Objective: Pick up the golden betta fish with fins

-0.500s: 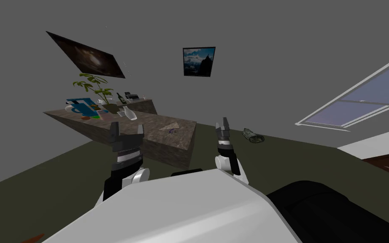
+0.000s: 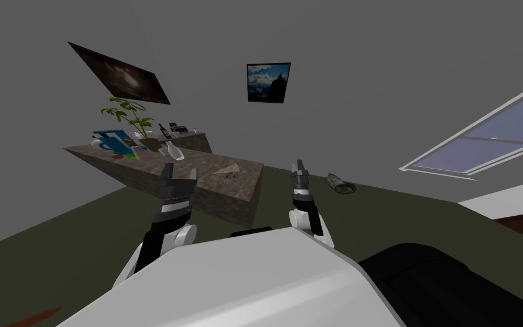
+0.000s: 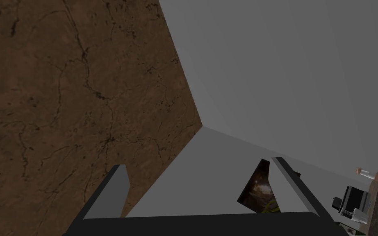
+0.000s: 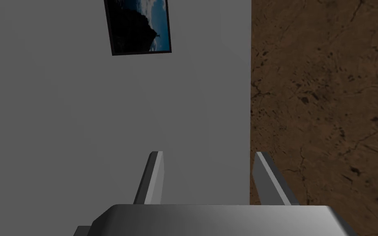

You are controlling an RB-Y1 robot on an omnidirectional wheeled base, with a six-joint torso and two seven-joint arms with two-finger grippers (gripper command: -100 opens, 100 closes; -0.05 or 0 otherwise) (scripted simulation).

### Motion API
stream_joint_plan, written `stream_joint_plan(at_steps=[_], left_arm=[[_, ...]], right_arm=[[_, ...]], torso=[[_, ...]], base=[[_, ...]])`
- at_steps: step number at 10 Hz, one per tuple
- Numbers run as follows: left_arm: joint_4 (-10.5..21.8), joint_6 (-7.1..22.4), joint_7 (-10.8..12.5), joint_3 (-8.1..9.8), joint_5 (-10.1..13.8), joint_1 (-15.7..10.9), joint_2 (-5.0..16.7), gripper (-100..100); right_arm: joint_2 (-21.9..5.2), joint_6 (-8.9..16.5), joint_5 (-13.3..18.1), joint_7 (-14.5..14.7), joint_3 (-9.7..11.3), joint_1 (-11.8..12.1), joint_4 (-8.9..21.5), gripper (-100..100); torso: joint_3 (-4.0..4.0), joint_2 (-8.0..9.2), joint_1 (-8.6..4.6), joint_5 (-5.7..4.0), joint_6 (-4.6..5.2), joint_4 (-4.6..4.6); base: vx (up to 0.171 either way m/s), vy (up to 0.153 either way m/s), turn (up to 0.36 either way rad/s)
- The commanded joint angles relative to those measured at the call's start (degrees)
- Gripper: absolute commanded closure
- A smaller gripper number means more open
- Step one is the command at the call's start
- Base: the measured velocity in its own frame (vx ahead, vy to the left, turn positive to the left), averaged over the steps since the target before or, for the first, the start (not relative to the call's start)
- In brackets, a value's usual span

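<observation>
The left gripper [image 2: 180,170] is up in front of me, by the near side of the counter [image 2: 237,196]. Its two fingers [image 3: 114,192] stand wide apart with nothing between them, so it is let go and holds nothing. The right gripper [image 2: 298,167] is up too, just past the counter's near corner. Its fingers [image 4: 153,176] are also apart and hold nothing.

I cannot tell for sure which thing is the golden fish. On the near end of the counter top lies a tiny purple thing [image 2: 230,176], and just beside it a flat pale triangle [image 2: 229,168]. They are too small to make out. On the dark floor [image 2: 402,210], near the wall and to the right of the counter, lies a small spotted lump [image 2: 340,183]. It is well apart from both grippers. Its long side runs along the wall. I cannot tell what it is or which end is the front.

At the far end of the counter stand a green plant [image 2: 127,113], a blue thing [image 2: 113,142], a pale vase [image 2: 174,152] and a dark bottle [image 2: 164,131]. All of them are too small for me to read any words on them.

On the grey wall hang a dark picture [image 2: 121,74] and a blue picture [image 2: 269,82]. A window [image 2: 481,142] is on the right. An orange strip [image 2: 39,315] pokes in at the bottom left corner.
</observation>
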Motion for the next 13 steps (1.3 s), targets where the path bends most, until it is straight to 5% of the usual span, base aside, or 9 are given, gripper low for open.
stream_joint_plan(at_steps=[1,6,13], left_arm=[[2.0,2.3,-0.8,1.28,0.3,-2.0,2.0,-100],[10.2,10.2,-3.6,6.91,1.6,-9.9,6.8,-100],[18.0,19.5,-6.0,12.08,3.0,-17.8,9.9,-100]], right_arm=[[0.0,0.0,0.0,0.0,0.0,0.0,0.0,0],[0.0,0.0,0.0,0.0,0.0,0.0,0.0,0],[0.0,0.0,0.0,0.0,0.0,0.0,0.0,0]], torso=[[0.00,0.00,0.00,0.00,0.00,0.00],[0.02,0.04,-0.29,-0.07,0.00,0.01],[-0.01,-0.02,-0.14,-0.04,0.00,0.00]], base=[[-0.035,-0.122,0.050],[-0.047,-0.155,0.072],[-0.039,-0.110,0.049]])
